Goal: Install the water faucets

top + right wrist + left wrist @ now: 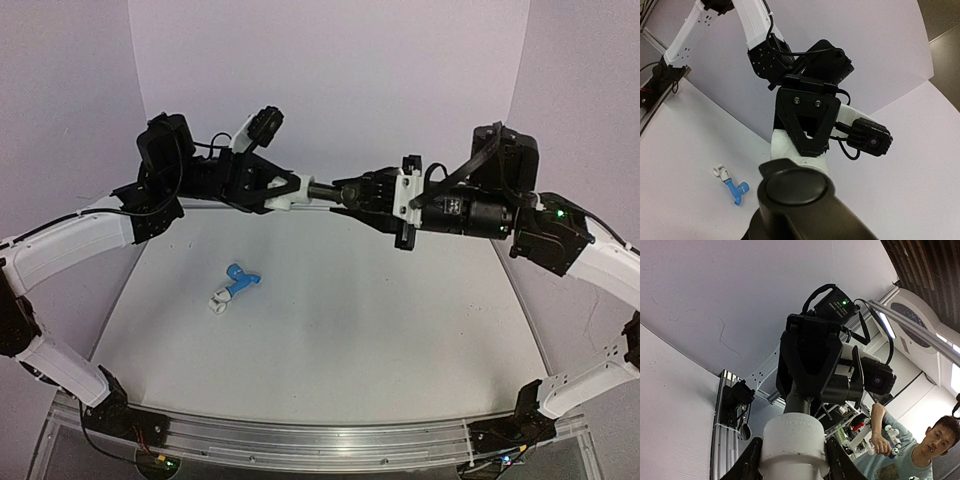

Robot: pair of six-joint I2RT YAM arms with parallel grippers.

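Nearest the overhead camera, an aluminium rail (320, 435) carries both arm bases at the front edge of the table (400, 330). Farther in, left of centre on the white table top, the light blue faucet (241, 279) lies on its side, well apart from both grippers. A small white connector (217, 301) is joined to its nearer end, and the right wrist camera shows the same pair lying flat.

Beyond it, the two arms meet in mid-air over the far half of the table. The left gripper (284, 193) has its fingers (746, 465) pressed against either side of a white pipe fitting (792, 437). The dark grey faucet (322, 189) sticks out of that fitting toward the right gripper (350, 190). The right gripper's fingers appear closed around the faucet's other end, though the dark parts blur together there.

White print (452, 207) on the right arm's black wrist housing is too small to read. A green light (843, 302) glows on that housing. Farthest off, in the left wrist view, a person (935, 440) holds some small parts.
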